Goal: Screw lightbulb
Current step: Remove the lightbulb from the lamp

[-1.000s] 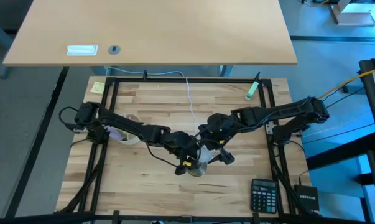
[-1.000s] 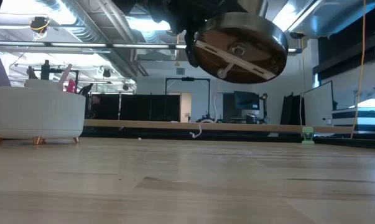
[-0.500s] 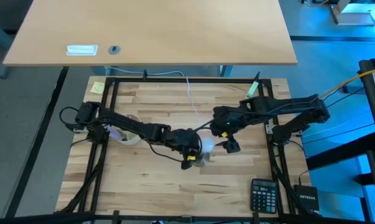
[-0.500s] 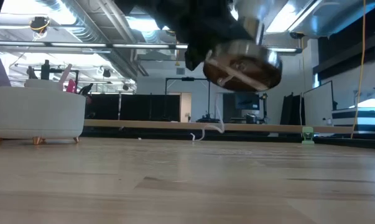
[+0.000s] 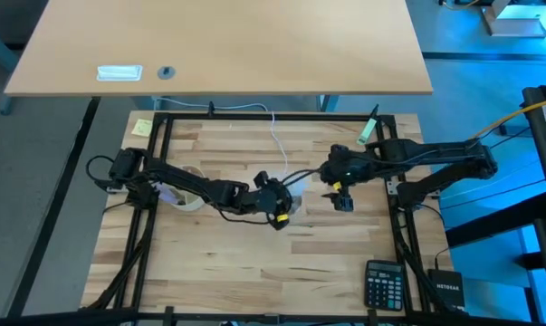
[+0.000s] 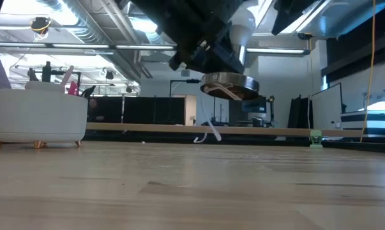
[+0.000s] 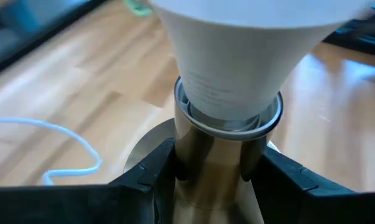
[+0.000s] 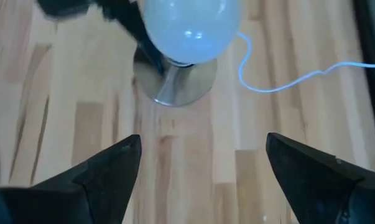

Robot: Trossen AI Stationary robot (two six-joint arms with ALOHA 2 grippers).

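Butcher-block wooden table (image 5: 209,272) carries everything, and its near edge is cut off in the high view. Black calculator (image 5: 384,285) lies at the near right corner, well apart from the arms. White round tub (image 6: 39,118) on small gold feet stands at the left in the low view, its contents hard to make out. Silvery metal socket with a round disc base (image 8: 175,84) is clamped at its stem by the left hand (image 7: 215,168) and hangs above the table; a thin white cord (image 8: 299,78) trails from it. Small white frosted lightbulb (image 8: 187,28) sits in that socket, its screw base hidden inside the collar. Right hand (image 8: 199,158) hovers near it, fingers spread wide, holding nothing.
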